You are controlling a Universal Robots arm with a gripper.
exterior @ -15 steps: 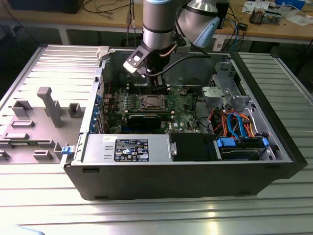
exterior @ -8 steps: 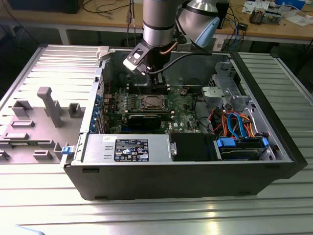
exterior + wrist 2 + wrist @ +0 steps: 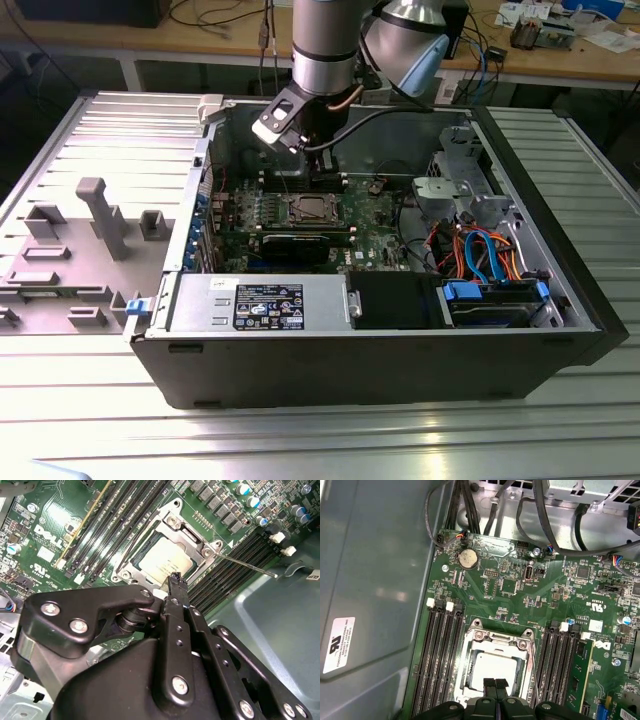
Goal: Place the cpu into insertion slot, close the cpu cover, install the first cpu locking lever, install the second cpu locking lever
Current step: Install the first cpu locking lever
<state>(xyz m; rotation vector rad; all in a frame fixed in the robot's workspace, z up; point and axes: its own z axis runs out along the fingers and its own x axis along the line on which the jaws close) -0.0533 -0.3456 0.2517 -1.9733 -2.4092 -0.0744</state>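
Gripper (image 3: 495, 684) pinched shut, holding nothing, tips poised over one edge of the cpu (image 3: 492, 666). Cpu lies flat within the cpu cover (image 3: 466, 655) window. Open computer case (image 3: 350, 370) rests on ribbed metal surface (image 3: 300, 445); cluttered workbench (image 3: 200, 45) behind.

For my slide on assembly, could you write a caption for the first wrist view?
Shut gripper poised at the edge of the cpu, which lies framed by the cpu cover.
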